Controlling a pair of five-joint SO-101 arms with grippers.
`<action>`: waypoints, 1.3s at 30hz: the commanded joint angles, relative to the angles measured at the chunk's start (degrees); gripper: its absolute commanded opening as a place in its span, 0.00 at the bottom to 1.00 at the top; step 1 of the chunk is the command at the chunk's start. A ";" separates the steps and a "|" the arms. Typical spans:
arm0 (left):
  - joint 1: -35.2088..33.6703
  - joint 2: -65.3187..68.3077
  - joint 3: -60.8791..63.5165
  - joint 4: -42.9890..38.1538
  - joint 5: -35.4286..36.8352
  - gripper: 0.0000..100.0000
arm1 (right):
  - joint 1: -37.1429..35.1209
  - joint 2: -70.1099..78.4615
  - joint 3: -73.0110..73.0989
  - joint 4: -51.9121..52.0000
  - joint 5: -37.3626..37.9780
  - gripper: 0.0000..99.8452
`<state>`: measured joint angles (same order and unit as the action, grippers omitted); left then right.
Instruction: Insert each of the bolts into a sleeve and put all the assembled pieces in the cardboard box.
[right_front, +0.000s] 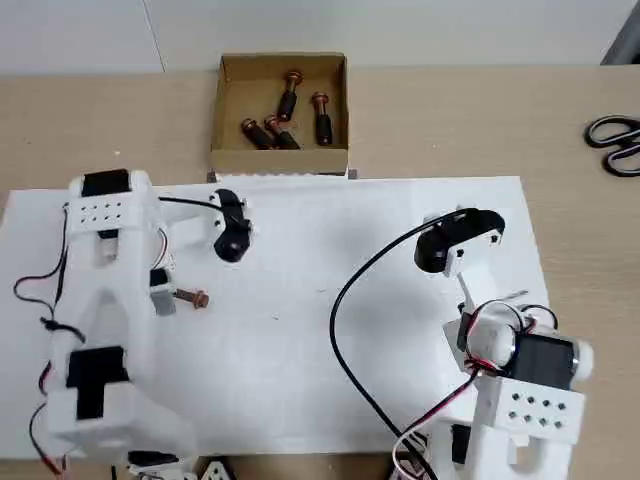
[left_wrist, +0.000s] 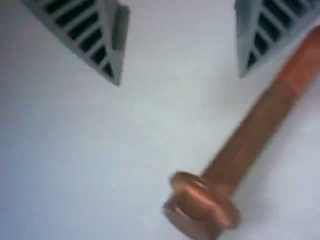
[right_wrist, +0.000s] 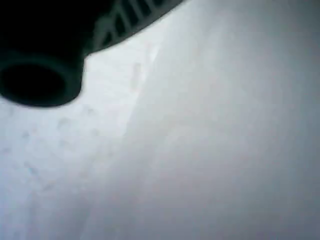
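The left end effector (left_wrist: 180, 77) hangs open over the copper bolt (left_wrist: 245, 145), which lies left of centre in the high view on the white sheet (right_front: 330, 340). The bolt looks light, rigid and likely to roll, so pinch across its shank. The right end effector (right_wrist: 85, 30) seems clamped on a black sleeve (right_wrist: 40, 82).

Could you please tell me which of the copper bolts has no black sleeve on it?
The bolt lying on the white sheet beside the open left gripper: it is bare copper, while those in the cardboard box all wear black sleeves.
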<state>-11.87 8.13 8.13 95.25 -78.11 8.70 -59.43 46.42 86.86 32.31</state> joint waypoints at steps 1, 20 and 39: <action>0.62 2.55 -5.49 -0.70 -21.71 0.15 | 0.57 -0.40 -0.35 0.48 0.62 0.00; 3.25 16.79 -10.15 -1.32 -21.45 0.15 | 0.57 -0.75 -0.35 0.57 0.62 0.00; 6.86 19.34 -21.41 5.10 -7.74 0.00 | 0.57 -0.84 -0.53 0.57 0.62 0.00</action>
<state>-5.45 28.00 -8.31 98.42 -77.85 8.70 -59.43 46.42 86.86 32.31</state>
